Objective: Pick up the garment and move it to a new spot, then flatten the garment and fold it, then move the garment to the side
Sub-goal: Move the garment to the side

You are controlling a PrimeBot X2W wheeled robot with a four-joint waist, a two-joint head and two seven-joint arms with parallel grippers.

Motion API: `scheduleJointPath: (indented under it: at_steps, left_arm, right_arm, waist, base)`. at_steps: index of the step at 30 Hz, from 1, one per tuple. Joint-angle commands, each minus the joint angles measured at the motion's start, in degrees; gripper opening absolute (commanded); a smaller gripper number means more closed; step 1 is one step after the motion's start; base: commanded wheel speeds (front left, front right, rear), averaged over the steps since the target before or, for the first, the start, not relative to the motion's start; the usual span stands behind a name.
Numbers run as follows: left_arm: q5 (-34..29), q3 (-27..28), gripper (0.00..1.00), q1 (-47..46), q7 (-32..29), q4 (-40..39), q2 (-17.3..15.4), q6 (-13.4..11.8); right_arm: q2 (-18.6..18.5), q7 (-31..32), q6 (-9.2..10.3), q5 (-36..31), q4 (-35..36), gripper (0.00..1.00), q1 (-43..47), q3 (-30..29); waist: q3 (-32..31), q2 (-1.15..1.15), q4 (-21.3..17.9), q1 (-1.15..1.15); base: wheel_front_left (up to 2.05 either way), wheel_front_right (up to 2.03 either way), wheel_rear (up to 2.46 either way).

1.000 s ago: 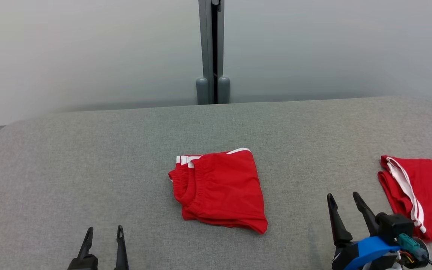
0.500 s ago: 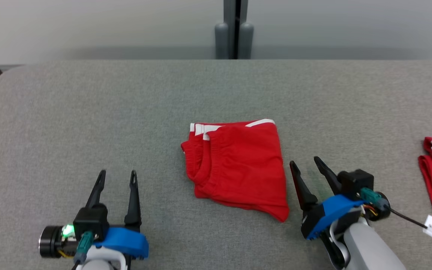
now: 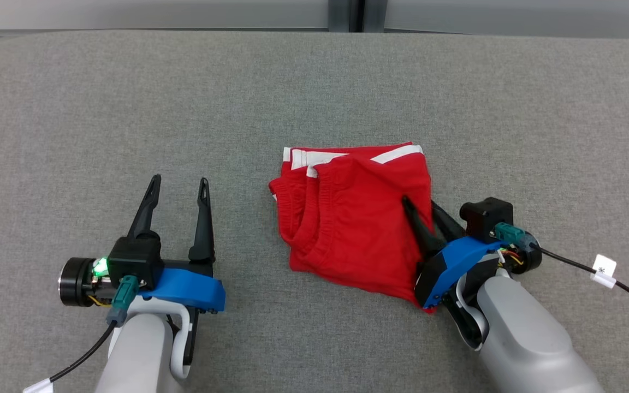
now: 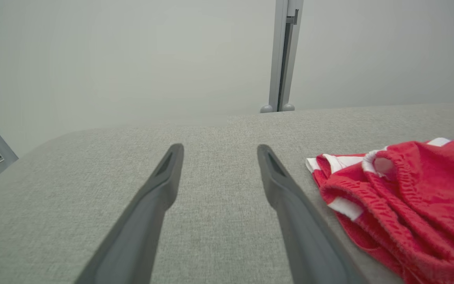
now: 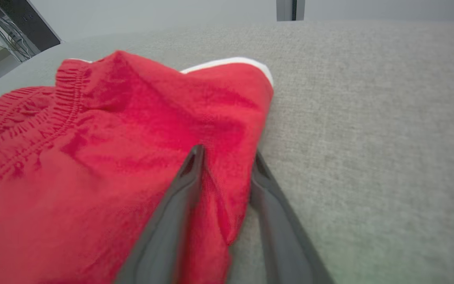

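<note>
Head view: folded red garment (image 3: 352,218) mid grey surface (image 3: 129,98), white stripes (image 3: 396,154) along far edge. left gripper (image 3: 179,180) wide open over bare surface, well left of garment, holding nothing. right gripper (image 3: 419,204) at garment's right edge, one finger on top.

Left wrist view: left gripper (image 4: 220,149) fingers spread, garment (image 4: 408,197) off to right, not touching.

Right wrist view: right gripper (image 5: 228,152) pinching bunched fold of garment (image 5: 112,138) edge between fingers.

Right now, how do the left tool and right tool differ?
The left tool stands wide open, nothing between its fingers; the right tool is narrower, with a fold of the red garment between its fingers.
The left tool sits apart from the red garment; the right tool touches its edge.
Shared: both are low over the grey table.
</note>
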State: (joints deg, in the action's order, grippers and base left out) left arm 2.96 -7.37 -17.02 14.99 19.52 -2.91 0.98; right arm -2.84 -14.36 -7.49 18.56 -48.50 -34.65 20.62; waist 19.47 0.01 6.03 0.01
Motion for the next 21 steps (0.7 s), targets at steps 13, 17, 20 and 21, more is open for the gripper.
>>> scheduleJointPath:
  at_steps: [13, 17, 20, 21]
  left_arm:
    - [-1.11, 1.64, 1.0, 0.7, 0.25, 1.35, -0.25, 0.06]
    - [-1.35, 2.23, 1.0, 2.76, 0.25, 1.57, -0.73, 0.27]
    - [-1.52, 2.5, 1.0, 4.34, 0.25, 2.01, -1.31, 0.54]
    - [-1.66, 2.63, 1.0, 4.76, 0.25, 2.07, -1.54, 0.51]
  right_arm:
    - [-0.2, -0.85, 0.03, -0.03, 4.79, 0.0, 1.91, -2.43]
    - [-0.21, -0.86, 0.02, 1.25, 7.27, 0.0, 4.45, -2.68]
    - [-0.2, -0.87, 0.02, 2.21, 8.8, 0.0, 6.47, -3.03]
    - [-0.19, -0.87, 0.02, 2.39, 9.1, 0.0, 7.15, -2.88]
  waist:
    - [-1.17, -0.01, -3.86, -0.01]
    - [-3.15, -0.01, -6.69, -0.01]
    - [-4.38, -0.01, -9.13, -0.01]
    - [-4.75, -0.01, -10.03, -0.01]
  base:
    - [0.0, 0.0, 0.0]
    - [0.0, 0.0, 0.0]
    - [0.0, 0.0, 0.0]
    - [0.0, 0.0, 0.0]
